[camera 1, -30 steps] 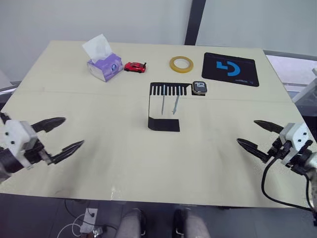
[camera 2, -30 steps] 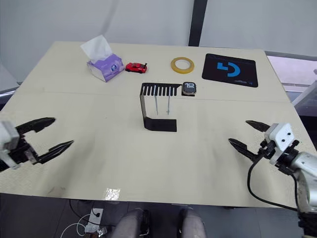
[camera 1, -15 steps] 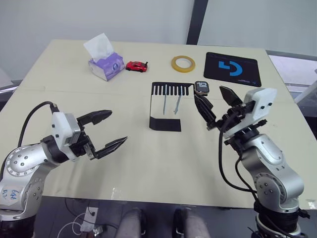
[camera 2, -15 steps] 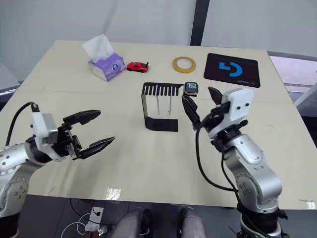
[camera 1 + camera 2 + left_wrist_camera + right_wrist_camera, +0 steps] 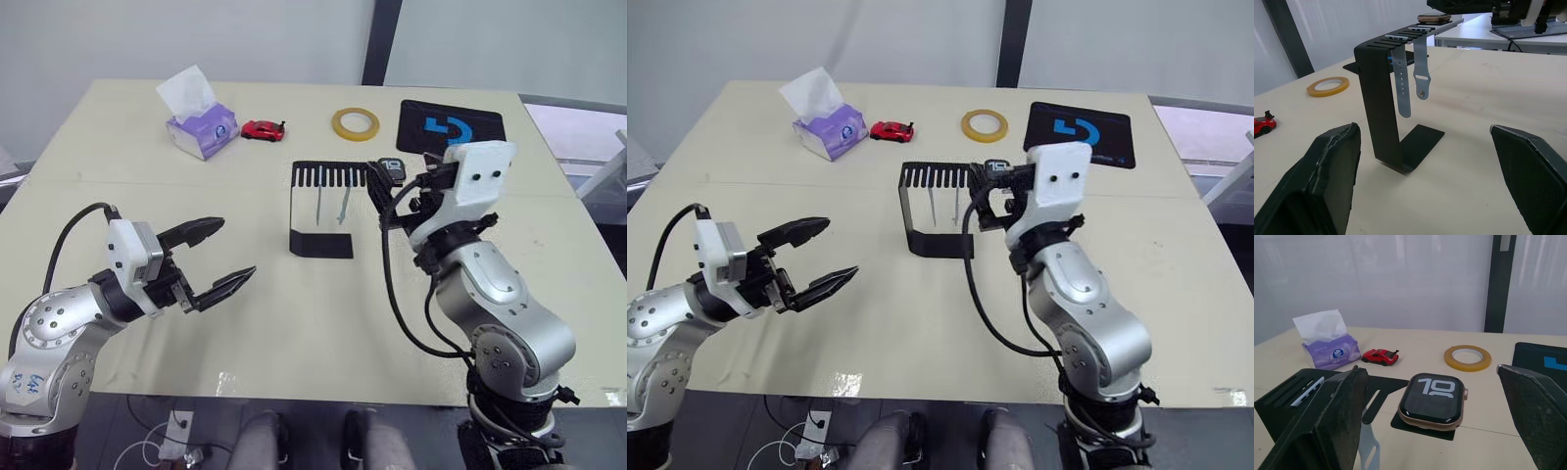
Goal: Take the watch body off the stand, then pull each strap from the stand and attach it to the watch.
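While watch body tops stand, right claw straddles it, fingers spread

I'm looking at a beige table, plain white wall behind it, 1 dark post.

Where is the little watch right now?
The watch body sits on the right end of the stand, mid-table, between the open fingers of the right claw, with the tape roll beyond it.
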